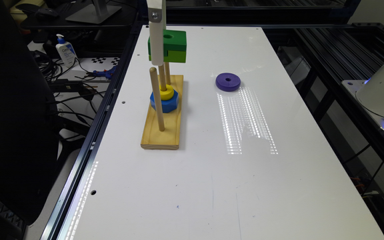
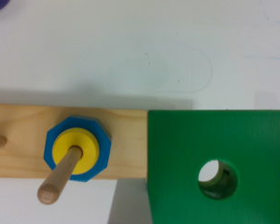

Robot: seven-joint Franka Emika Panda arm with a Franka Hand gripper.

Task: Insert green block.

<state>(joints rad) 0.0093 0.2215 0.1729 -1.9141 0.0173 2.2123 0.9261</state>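
In the exterior view, the wooden base (image 1: pixel 162 133) lies nearest on the white tabletop (image 1: pixel 212 183), running lengthwise close to the edge on the exterior view's left. Three upright pegs rise from it. The nearest peg (image 1: pixel 157 100) is bare. The middle peg (image 1: pixel 162 78) carries a blue octagonal piece (image 1: pixel 168 103) with a yellow ring (image 1: pixel 167 92) on top of it. The far peg (image 1: pixel 167 73) runs up toward the green block (image 1: pixel 173 46), which is raised above the base at about the level of the far peg's top; whether the peg has entered the hole cannot be told here. The block is chunky and square, dark green above, lime green below, with a round hole in its top face. A white gripper (image 1: pixel 156 40) hangs in front of the block and hides part of it. A purple disc (image 1: pixel 228 82) lies flat on the tabletop, well apart from the base toward the exterior view's right.

In the wrist view, the green block (image 2: pixel 214 163) is close to the lens, its outline cut off by the frame. Through its round hole a bright white surface shows. Beside it lie the wooden base (image 2: pixel 126 135), the blue octagonal piece (image 2: pixel 53 144), the yellow ring (image 2: pixel 86 142) and the middle peg (image 2: pixel 60 175). The fingers are closed on the block and hold it.
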